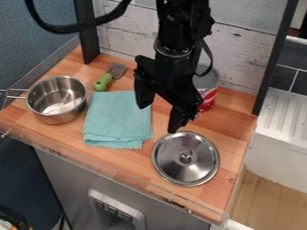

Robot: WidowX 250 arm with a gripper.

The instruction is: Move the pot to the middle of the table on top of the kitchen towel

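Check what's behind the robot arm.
Behind the arm: part of a red-labelled can and the whitish plank wall. One side of the can is covered, as is anything directly behind.

Round metal lid (pixel 193 167) seen at front right, its knob (pixel 186 155) turned up; green-handled spatula (pixel 110 76) noted at back left, laid flat, slotted grey head pointed to the rear. Red-and-silver can (pixel 209 95) stood upright at back right, partly hidden. Rear bounded by pale, weathered boards (pixel 246 47), framed by a black post at left (pixel 87 38) and another at right (pixel 276 56). Blue wall (pixel 39 49) sighted at far left. White ribbed drainboard (pixel 282 112) and dark tiles (pixel 283 77) recorded at far right, wood-look floor (pixel 264 197) glimpsed below
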